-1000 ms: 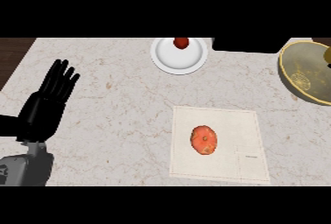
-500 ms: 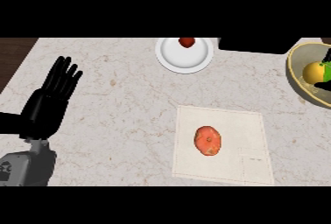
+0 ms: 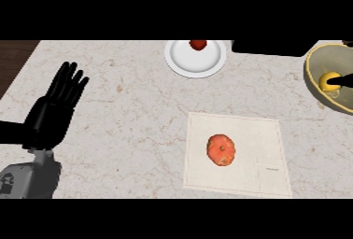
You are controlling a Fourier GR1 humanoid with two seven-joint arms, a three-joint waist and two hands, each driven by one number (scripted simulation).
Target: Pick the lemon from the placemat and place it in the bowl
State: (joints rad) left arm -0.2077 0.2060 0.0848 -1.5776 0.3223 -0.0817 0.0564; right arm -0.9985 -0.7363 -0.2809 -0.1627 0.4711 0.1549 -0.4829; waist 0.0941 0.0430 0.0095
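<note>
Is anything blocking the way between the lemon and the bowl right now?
Nothing visible does. The lemon is already inside the bowl, with the right robot hand reaching it from the view's right edge. The orange fruit on the placemat lies well off to the left.

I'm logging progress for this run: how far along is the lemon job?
Nearly done, by the look of it. The lemon is already inside the bowl at the right edge, with dark fingers of the right hand at it; whether they grip it I cannot tell. The placemat holds only an orange-red fruit. Left: pulling the hand clear. The left hand rests open at the left.
</note>
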